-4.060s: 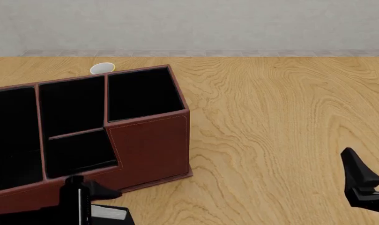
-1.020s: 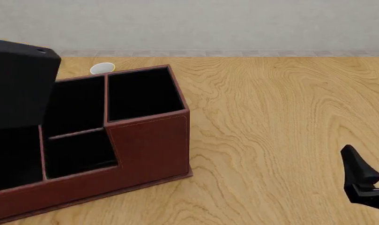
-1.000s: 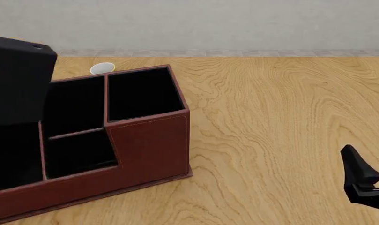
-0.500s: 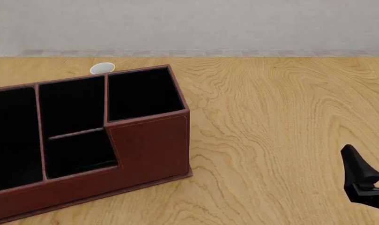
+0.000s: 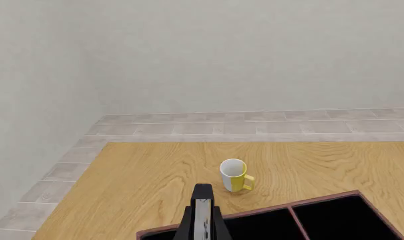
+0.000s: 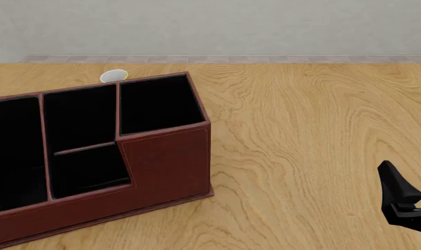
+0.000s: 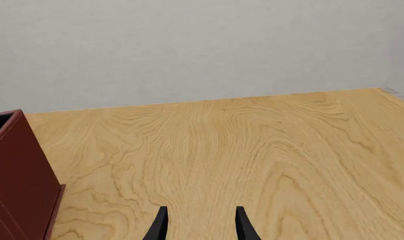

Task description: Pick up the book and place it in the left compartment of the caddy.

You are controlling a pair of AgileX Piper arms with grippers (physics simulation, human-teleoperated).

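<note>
In the left wrist view, the book point(image 5: 202, 200) shows edge-on, a thin black slab with a pale strip of pages. My left gripper point(image 5: 202, 227) is shut on it, just above the caddy's back rim point(image 5: 288, 208). The front view shows neither the left gripper nor the book. There the reddish-brown caddy point(image 6: 165, 161) stands at the left, and its left compartment point(image 6: 12, 151) is black-lined with nothing seen in it. My right gripper point(image 6: 408, 200) hovers open near the table's front right, nothing between its fingers point(image 7: 160, 225), well apart from the caddy point(image 7: 15, 165).
A white cup with a yellow handle point(image 5: 235, 176) stands on the table just behind the caddy, also visible as a white cup point(image 6: 114, 76) in the front view. A tiled strip and grey wall bound the wooden table at the back.
The book held by the left gripper slid out of the front view past its upper left edge. The right gripper has stayed put.
</note>
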